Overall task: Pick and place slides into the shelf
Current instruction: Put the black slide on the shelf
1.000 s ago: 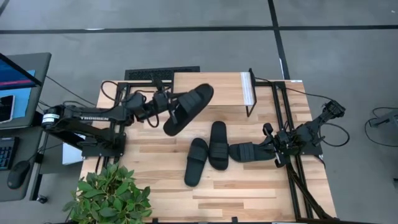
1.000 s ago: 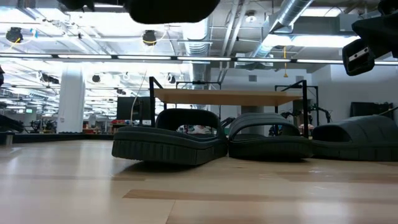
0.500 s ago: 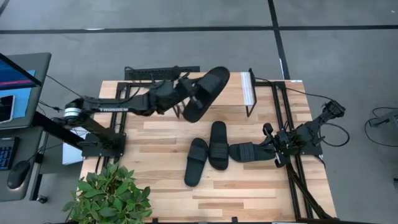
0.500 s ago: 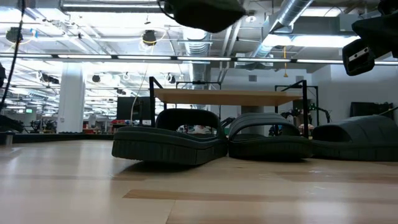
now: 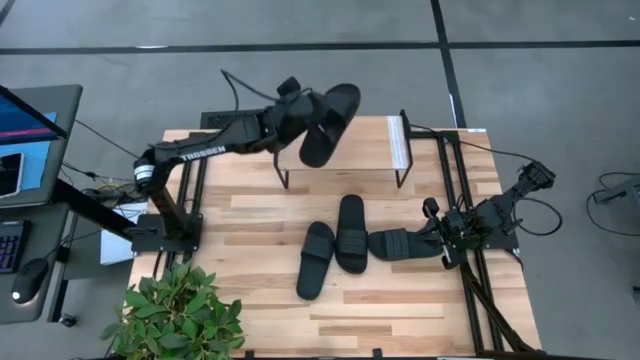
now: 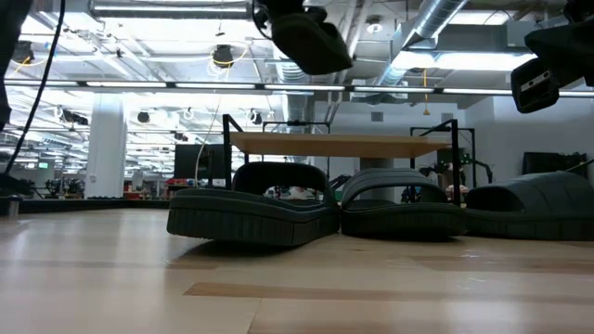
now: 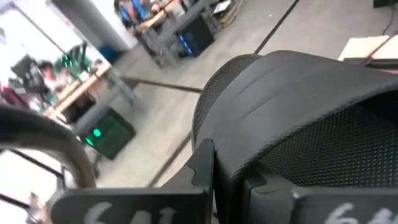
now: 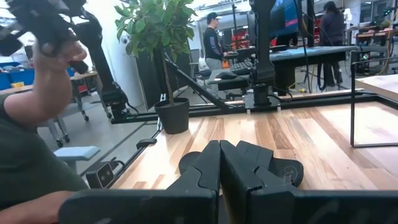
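Observation:
My left gripper (image 5: 298, 118) reaches over the far left part of the shelf (image 5: 365, 140), a low rack with a light wood top and thin black legs. It is shut on one black slide (image 5: 328, 122), which shows high above the shelf top (image 6: 343, 144) in the low view. Three more slides lie sole-down on the table: one (image 5: 316, 260), one (image 5: 350, 233) and one (image 5: 400, 244). My right gripper (image 8: 219, 163) is shut and waits at the table's right edge, just beside that third slide; I cannot tell whether it touches it. My left gripper holds the slide by one long side, at the wide strap (image 7: 292, 149), pinched between its two fingers, which lie across the slide. The gripper's own body hides the exact place of contact. The slide is lifted clear and tilted, with its toe end (image 5: 345, 95) past the shelf's far edge.
A potted plant (image 5: 180, 310) stands at the table's near left corner. Black frame rails (image 5: 455, 170) run along the right side. A white piece (image 5: 398, 143) sits on the shelf's right end. Bare wood lies near of the slides. People show in the room beyond.
My left arm has carried the slide from over the table's left middle toward the far edge, over the shelf's far left part. The slide has turned about as it went. My right arm and the three slides on the table have kept still.

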`<state>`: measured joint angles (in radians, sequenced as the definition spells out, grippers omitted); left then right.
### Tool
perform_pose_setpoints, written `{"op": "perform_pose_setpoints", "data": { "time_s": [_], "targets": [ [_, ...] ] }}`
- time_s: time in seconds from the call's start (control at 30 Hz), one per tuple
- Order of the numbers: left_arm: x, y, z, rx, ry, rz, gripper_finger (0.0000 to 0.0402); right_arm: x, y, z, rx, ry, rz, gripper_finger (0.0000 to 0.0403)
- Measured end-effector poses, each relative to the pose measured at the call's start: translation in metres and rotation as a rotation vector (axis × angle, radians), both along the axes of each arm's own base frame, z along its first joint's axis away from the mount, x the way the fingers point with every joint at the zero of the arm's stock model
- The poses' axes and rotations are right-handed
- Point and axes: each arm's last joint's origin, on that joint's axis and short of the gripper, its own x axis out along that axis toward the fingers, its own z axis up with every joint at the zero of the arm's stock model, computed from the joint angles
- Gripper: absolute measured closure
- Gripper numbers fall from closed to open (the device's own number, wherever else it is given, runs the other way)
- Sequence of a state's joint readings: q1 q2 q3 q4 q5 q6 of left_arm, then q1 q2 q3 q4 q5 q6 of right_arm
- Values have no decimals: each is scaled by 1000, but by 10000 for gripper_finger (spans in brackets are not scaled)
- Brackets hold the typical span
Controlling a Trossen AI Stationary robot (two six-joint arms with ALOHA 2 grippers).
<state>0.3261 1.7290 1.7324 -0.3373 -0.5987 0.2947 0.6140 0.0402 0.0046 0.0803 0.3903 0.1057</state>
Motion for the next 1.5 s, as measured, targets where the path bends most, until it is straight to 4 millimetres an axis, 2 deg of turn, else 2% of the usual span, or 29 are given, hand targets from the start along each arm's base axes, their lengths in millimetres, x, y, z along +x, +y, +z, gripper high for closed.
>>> {"op": "perform_pose_setpoints", "data": {
  "time_s": [0.17, 0.3, 0.43, 0.8, 1.27, 1.5],
  "targets": [
    [-15, 30, -14, -145, 4, 91, 401, 0, 0, 0, 0, -1, 0, 403],
    [-23, 39, -19, -159, 37, 185, 401, 0, 0, 0, 0, 0, 0, 403],
    [-25, 40, -19, -142, 36, 244, 401, 0, 0, 0, 1, -1, 0, 403],
    [-28, 39, -24, -155, 93, 273, 401, 0, 0, 0, 0, -1, 0, 403],
    [-23, 40, -67, -153, 125, 268, 401, 0, 0, 0, 0, -1, 0, 403],
    [-21, 30, -71, -84, 179, 335, 401, 0, 0, 0, 0, -1, 0, 403]
  ]
}}
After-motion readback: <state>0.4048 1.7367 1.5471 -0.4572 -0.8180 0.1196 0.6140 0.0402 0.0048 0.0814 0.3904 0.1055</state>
